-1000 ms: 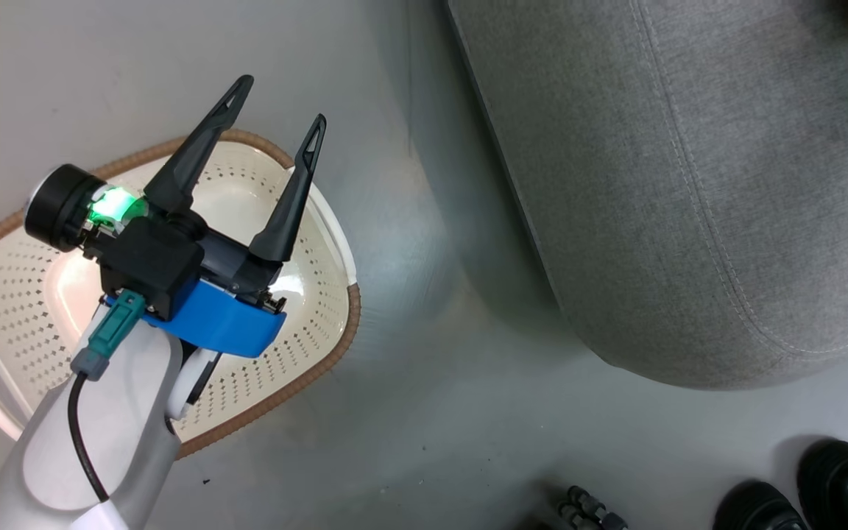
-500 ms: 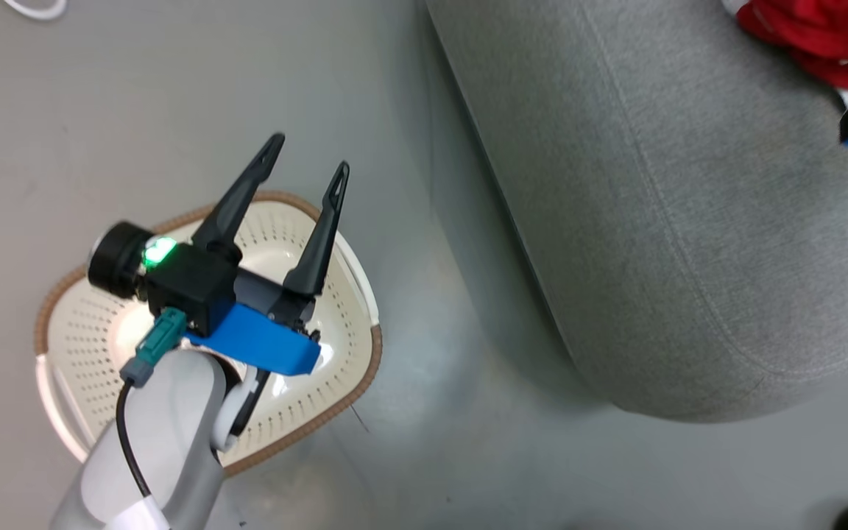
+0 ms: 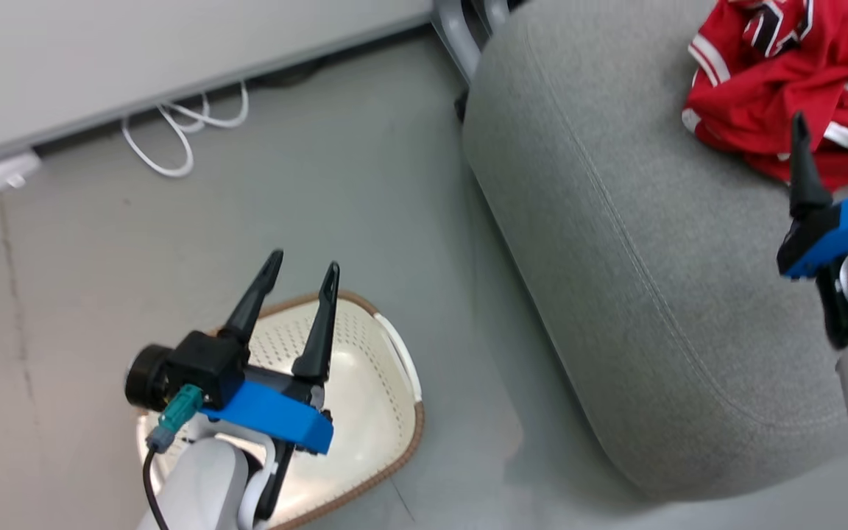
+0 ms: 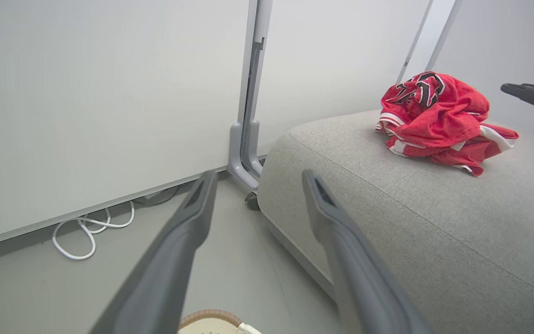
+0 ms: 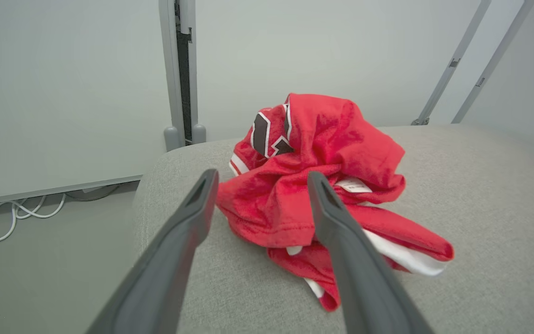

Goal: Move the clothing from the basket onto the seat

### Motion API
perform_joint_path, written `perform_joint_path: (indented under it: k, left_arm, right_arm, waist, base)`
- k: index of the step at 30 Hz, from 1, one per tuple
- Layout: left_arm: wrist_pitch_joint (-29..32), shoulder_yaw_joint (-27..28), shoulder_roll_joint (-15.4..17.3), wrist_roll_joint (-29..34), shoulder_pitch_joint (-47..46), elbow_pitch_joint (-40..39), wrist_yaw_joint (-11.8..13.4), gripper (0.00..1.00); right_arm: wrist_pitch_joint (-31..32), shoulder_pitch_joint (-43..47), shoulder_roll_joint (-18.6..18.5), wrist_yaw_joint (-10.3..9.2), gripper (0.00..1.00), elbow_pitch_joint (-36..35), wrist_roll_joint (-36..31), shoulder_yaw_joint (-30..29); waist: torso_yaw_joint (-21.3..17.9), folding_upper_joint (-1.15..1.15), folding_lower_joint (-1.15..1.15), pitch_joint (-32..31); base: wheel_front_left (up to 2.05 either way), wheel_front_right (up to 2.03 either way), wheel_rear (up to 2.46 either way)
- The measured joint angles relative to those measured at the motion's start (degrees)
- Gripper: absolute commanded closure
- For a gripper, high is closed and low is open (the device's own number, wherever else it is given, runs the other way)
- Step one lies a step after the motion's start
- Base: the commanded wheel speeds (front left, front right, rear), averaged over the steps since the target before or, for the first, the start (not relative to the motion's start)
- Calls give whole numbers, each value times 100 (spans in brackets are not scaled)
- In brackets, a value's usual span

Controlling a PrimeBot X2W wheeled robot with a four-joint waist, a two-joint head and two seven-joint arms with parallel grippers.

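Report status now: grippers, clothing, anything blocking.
Left gripper open, empty, above the basket. Right gripper open by the red jersey, heaped on the grey sofa. No clothing in the basket's visible part. Nothing in the way.

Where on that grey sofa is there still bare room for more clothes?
The seat is bare from its rounded near edge up to the red clothing, which crowds the far part by the open right gripper. The floor strip between basket and seat is free too.
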Motion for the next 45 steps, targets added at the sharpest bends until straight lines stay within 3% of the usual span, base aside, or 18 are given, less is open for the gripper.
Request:
perform_joint_path:
  k: [11, 22, 35, 45]
  left_arm:
    - [-1, 593, -264, 0, 741, 223, -10, 0]
    - [-1, 1222, -304, 104, 1179, 364, -31, 0]
    - [-7, 1548, -345, 162, 1313, 521, -31, 0]
    - [-5, 1551, -343, 160, 1312, 584, -31, 0]
  right_arm:
    - [5, 1662, 86, 0, 0, -1276, 199, 421]
    - [308, 2875, 453, 0, 0, -2442, 73, 520]
    - [546, 3665, 933, 0, 0, -3240, -13, 415]
    - [661, 3806, 1062, 0, 0, -3442, -52, 431]
  waist:
    - [647, 0, 0, -1004]
    - [1334, 0, 0, -1525]
    - [1822, 0, 1, -1758]
    - [1892, 0, 2, -1756]
  base:
    - [0, 0, 0]
    - [0, 0, 0]
    - [0, 0, 0]
    - [0, 0, 0]
